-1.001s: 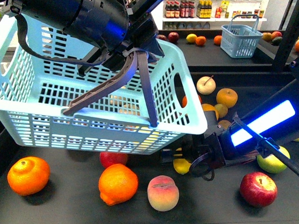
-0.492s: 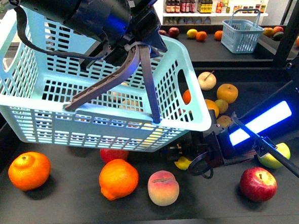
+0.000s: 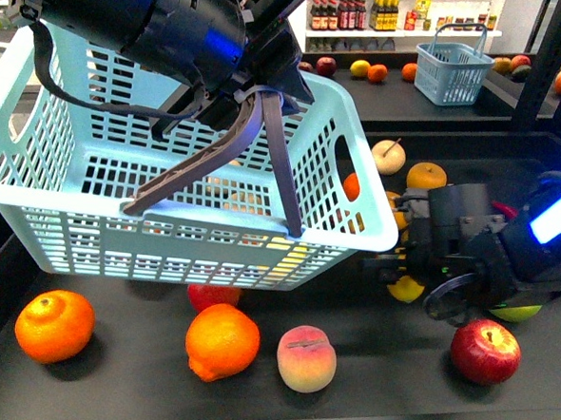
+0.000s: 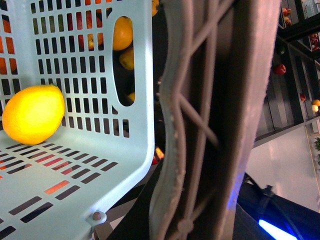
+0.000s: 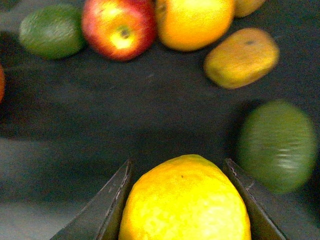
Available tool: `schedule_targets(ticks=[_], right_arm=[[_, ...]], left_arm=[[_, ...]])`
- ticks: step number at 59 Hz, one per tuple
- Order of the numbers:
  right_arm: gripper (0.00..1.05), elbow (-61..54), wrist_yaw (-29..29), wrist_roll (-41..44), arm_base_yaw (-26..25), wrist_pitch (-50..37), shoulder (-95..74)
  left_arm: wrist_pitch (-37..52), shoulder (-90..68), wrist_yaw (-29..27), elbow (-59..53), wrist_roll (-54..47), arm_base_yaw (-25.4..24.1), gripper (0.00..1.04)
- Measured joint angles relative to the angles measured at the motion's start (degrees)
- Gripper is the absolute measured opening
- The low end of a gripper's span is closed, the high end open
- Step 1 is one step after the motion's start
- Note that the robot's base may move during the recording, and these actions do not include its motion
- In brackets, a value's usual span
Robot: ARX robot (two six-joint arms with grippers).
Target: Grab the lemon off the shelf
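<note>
ARX's right hand (image 5: 181, 192) pinches the lemon (image 3: 406, 290) between both fingers, low over the shelf (image 3: 393, 393) deck and just beside the pale blue basket (image 3: 37, 138). The left hand (image 3: 256, 96) is clamped on the basket's handle (image 3: 274, 162). The grasp looks made; next, probably, a clean lift away from neighbouring fruit. Along the front: two oranges (image 3: 54, 325), one peach (image 3: 307, 359), one red apple (image 3: 484, 351) in plain sight.
</note>
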State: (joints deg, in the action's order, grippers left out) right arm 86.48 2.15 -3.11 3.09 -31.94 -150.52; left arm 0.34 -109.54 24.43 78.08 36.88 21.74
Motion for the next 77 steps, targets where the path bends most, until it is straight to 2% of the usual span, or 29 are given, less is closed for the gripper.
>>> schedule_targets(ticks=[11,21,33,50,70,72,77], right_arm=[[0.49,-10.6,-4.1,-1.6,-5.7,-3.7,12.3],[0.49,-16.4,-8.5,-6.1,-6.2,-4.4,26.2],[0.49,-18.2,-11.1,-11.0,-0.6,-3.5,36.5],[0.49,-15.4,-9.4,-15.3,8.1,-0.3,33.0],[0.49,-9.8,-7.2,-16.9,11.5,3.2,26.8],[0.51,-9.7,-7.3,-17.1,11.7,3.1,26.4],[0.65,-9.7,-7.8,-17.8,12.1,3.0,26.0]], left_arm=[[0.0,0.0,0.0,0.0,0.0,0.0,0.14],[0.0,0.0,0.0,0.0,0.0,0.0,0.14],[0.0,0.0,0.0,0.0,0.0,0.0,0.14],[0.0,0.0,-0.1,0.0,0.0,0.0,0.14],[0.0,0.0,-0.1,0.0,0.0,0.0,0.14],[0.0,0.0,-0.1,0.0,0.0,0.0,0.14],[0.0,0.0,0.0,0.0,0.0,0.0,0.14]])
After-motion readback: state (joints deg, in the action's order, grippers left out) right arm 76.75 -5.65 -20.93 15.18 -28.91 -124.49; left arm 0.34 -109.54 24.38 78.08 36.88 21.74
